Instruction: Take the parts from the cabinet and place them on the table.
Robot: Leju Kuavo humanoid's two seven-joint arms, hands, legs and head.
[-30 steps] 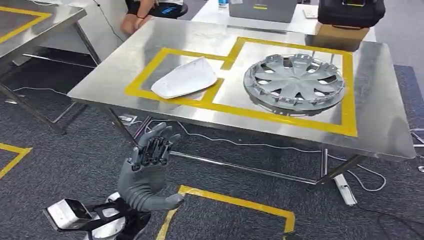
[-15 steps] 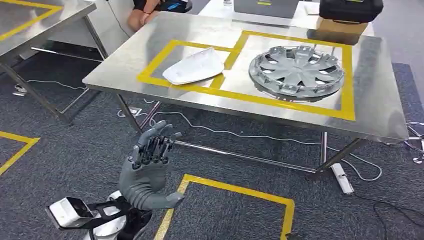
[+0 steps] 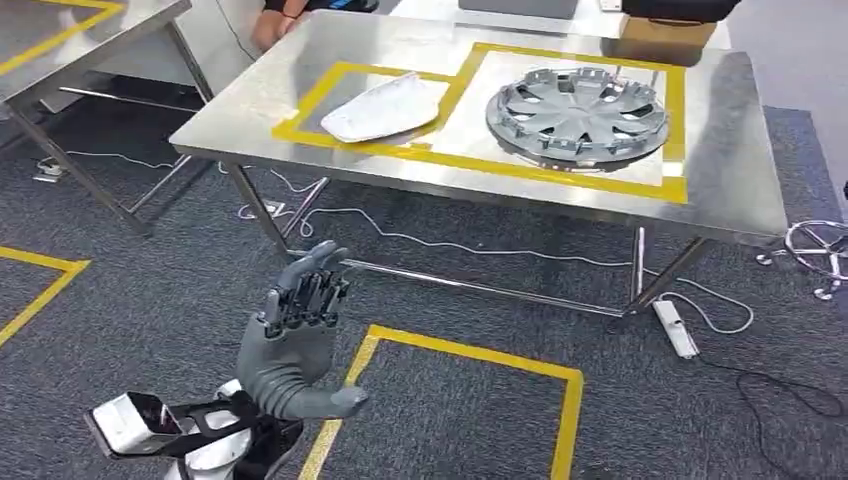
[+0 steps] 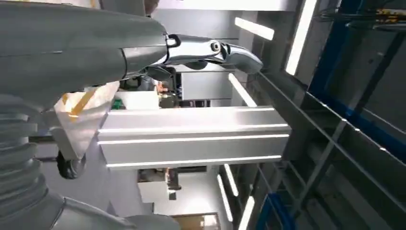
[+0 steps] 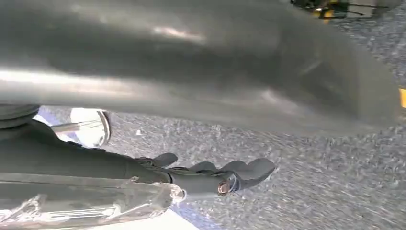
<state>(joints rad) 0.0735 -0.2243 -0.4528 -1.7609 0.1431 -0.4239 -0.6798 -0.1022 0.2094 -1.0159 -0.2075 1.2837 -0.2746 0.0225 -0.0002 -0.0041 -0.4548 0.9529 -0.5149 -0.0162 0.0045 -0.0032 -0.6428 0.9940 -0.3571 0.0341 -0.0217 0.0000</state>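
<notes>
A white curved cover [image 3: 380, 107] lies in the left yellow-taped square of the steel table [image 3: 730, 170]. A grey wheel cover [image 3: 577, 113] lies flat in the right taped square. My left hand [image 3: 295, 340] is raised low at the left, well short of the table, upright with its fingers apart and nothing in it. In the left wrist view the left hand [image 4: 95, 52] points at the ceiling, empty. My right hand [image 5: 143, 172] hangs over the grey carpet with its fingers [image 5: 239, 172] stretched out and nothing between them.
A second steel table [image 3: 60, 30] stands at the far left. A cardboard box [image 3: 660, 40] sits at the table's far edge, and a person's arm [image 3: 275, 25] shows behind it. A power strip [image 3: 675, 328], cables and a chair base [image 3: 820, 245] lie on the carpet.
The whole picture has shifted, so the camera has moved; the table now sits higher and more to the left in view. My left hand keeps the same raised, empty pose.
</notes>
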